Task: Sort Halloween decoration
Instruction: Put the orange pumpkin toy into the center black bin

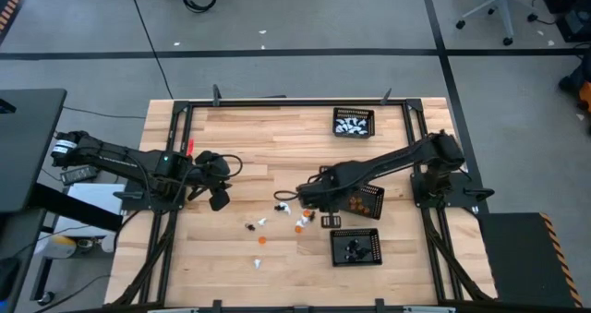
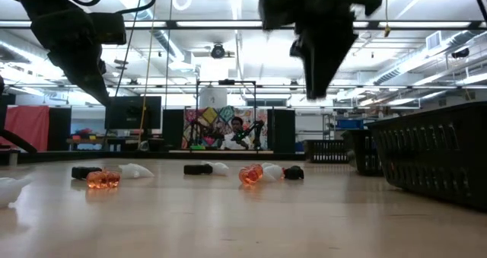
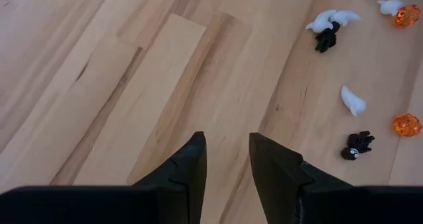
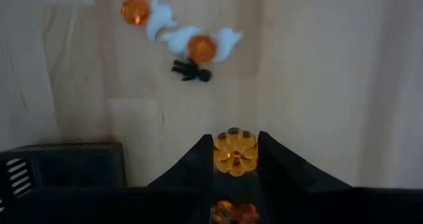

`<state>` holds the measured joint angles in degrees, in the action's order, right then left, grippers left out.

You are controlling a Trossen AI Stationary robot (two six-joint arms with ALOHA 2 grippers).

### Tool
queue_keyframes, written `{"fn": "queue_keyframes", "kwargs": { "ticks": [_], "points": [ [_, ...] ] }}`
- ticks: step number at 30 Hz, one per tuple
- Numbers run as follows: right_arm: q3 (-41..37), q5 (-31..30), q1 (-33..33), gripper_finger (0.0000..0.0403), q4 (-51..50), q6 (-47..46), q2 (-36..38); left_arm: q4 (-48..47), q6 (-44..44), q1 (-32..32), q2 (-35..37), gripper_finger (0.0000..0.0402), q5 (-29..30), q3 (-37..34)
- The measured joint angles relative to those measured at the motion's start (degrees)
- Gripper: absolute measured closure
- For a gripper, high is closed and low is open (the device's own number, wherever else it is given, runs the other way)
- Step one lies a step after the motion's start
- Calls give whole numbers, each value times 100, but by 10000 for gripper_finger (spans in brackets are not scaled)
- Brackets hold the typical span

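Orange figure [image 4: 234, 151] pinched in the right gripper [image 4: 235, 159], fingers clamped on it, hovering over the wooden worktop [image 1: 240, 138] just beside the mesh trays [image 1: 355, 247]; left gripper [image 3: 228, 159] hangs near the left edge, fingers apart, holding nothing; white, orange and black figures [image 1: 277, 222] lie scattered mid-worktop.

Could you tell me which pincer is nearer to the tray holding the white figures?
The right pincer, shut on an orange figure, is nearer to that tray. The left pincer hangs open farther off, toward the table's left side.
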<state>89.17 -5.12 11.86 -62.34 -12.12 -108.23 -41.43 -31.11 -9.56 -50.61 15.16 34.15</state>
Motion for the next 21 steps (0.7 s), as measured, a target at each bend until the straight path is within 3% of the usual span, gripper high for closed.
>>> {"fn": "queue_keyframes", "kwargs": {
  "ticks": [6, 16, 21],
  "points": [
    [-313, -496, -8, 302, -417, -290, 631, 38, -43, 0, 0, 278, 2, 0],
    [-2926, -102, -7, 301, 969, -1027, 2128, 1033, -278, 0, 0, 278, 31, 0],
    [-3767, 162, -72, 286, 1581, -1155, 2363, 1736, -245, 0, 0, 278, 181, 0]
  ]
}}
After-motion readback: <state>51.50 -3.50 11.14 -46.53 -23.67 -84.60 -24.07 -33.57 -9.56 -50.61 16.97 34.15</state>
